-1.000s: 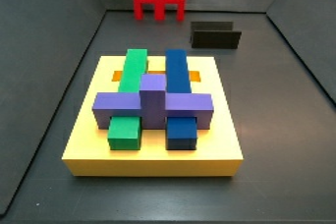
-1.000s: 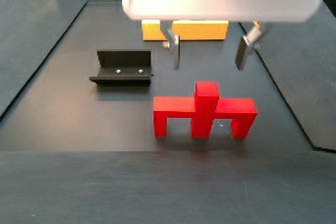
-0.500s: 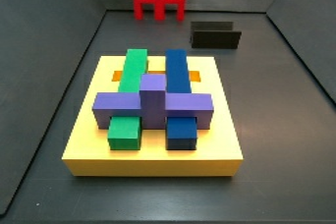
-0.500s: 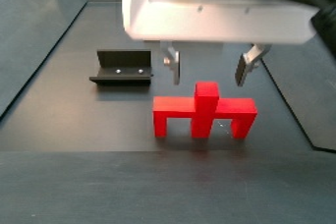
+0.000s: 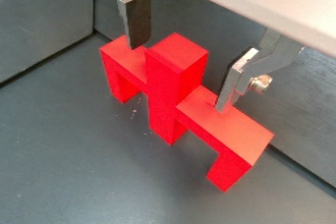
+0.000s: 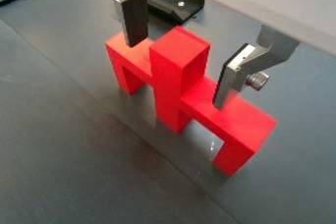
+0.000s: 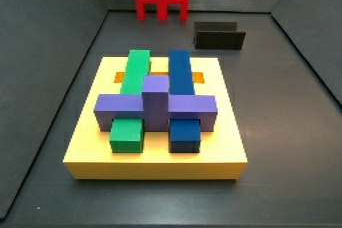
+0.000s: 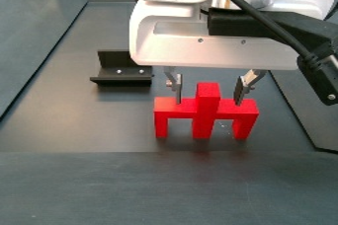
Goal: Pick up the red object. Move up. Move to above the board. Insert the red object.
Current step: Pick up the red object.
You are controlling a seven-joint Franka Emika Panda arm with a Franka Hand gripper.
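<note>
Dark grey tabletop point(image 8: 79, 130) | red object point(image 8: 205, 113) stood lower centre, board point(image 7: 156, 152) well apart | hand point(image 8: 207, 81) spread apart, fingers point(image 5: 134, 19) straddling central post, not clamped | looked rigid, light, smooth; grip post's flat sides

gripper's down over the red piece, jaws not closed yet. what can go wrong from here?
1. The gripper is open and straddles the red object's central post. The post sits about midway between the fingers, but closing may still nudge or twist the piece.
2. Only the narrow post sits between the pads; a tilted grasp could jam insertion into the board.
3. The fixture stands close beside.
</note>
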